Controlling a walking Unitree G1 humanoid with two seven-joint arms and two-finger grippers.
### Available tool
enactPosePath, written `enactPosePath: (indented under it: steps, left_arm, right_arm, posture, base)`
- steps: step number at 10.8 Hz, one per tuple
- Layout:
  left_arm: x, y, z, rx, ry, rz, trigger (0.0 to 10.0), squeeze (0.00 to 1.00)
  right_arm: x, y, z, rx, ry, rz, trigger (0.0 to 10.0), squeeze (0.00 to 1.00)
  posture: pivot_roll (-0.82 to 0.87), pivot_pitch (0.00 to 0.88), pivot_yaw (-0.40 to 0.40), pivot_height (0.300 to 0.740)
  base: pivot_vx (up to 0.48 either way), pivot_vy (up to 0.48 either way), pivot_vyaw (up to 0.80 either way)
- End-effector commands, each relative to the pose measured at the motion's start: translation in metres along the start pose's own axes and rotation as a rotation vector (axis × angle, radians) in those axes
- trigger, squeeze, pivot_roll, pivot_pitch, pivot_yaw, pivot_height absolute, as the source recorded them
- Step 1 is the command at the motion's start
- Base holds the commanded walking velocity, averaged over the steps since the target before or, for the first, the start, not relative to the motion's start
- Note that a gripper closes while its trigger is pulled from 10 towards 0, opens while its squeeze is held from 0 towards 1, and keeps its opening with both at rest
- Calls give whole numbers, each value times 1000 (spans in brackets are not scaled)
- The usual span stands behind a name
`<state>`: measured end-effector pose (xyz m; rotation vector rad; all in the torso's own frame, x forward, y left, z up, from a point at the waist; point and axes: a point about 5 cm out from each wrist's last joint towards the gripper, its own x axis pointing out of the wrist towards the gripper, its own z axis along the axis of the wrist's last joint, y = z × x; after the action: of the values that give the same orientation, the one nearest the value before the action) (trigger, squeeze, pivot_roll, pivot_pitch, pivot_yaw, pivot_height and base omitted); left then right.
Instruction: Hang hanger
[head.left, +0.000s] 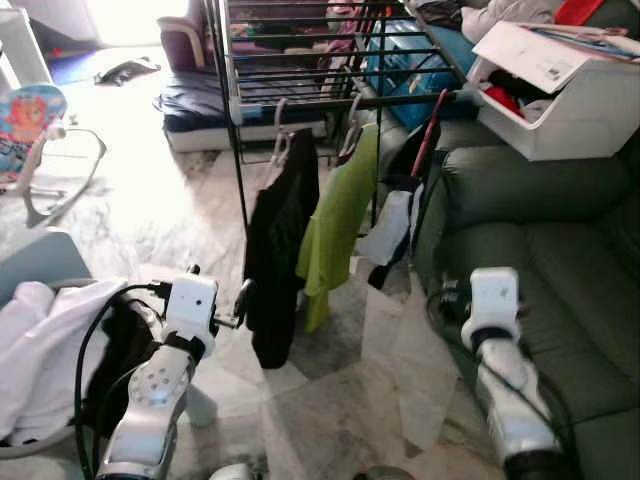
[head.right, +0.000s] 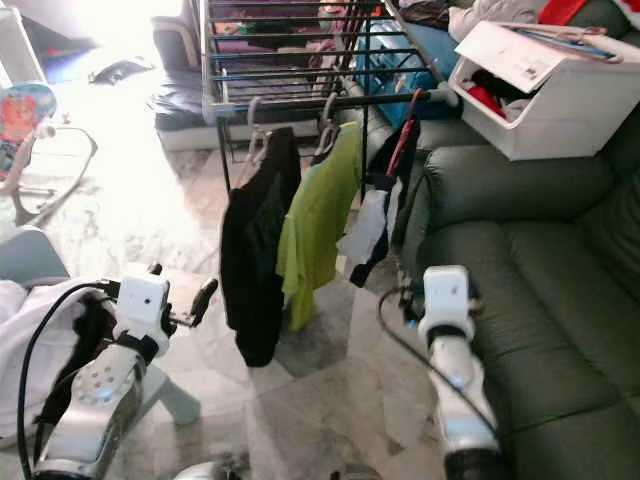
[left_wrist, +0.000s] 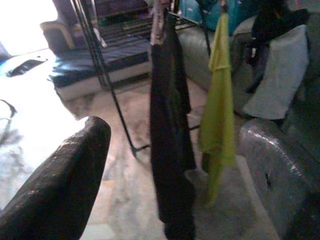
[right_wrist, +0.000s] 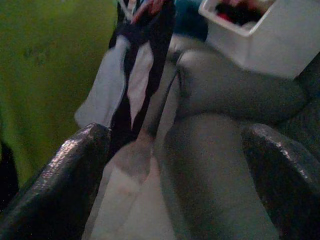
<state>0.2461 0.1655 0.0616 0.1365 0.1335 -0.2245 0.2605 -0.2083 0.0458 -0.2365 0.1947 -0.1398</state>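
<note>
A black drying rack stands ahead with three hung garments: a black one on a pale hanger, a lime green shirt, and a white-and-black piece on a red hanger. My left gripper is open and holds nothing. It sits low, just left of the black garment's hem, and its fingers frame the black and green clothes. My right gripper is open too, below the white-and-black piece, beside the sofa front. Its fingers hold nothing.
A dark green sofa lies along the right, with a white storage bin of clothes on its arm. A pile of white and dark laundry sits at my lower left. A baby bouncer stands far left on the marble floor.
</note>
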Motion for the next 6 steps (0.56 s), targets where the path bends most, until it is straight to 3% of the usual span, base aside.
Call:
enactPosePath:
  steps: [1, 2, 6]
  left_arm:
    - [0, -6, 5, -16, -22, -43, 10000, 0]
    - [1, -12, 4, -18, -21, -70, 10000, 0]
    - [3, -18, 8, -52, -37, -93, 10000, 0]
  right_arm:
    - [-1, 3, -1, -11, 13, 2, 10000, 0]
    - [-3, 4, -4, -11, 19, 3, 10000, 0]
    - [2, -2, 1, -19, -4, 4, 10000, 0]
  posture:
    - [-30, 0, -13, 740]
    - [-33, 0, -15, 740]
    - [-42, 0, -12, 740]
  base:
    - [259, 0, -763]
    - [289, 0, -800]
    - [372, 0, 0]
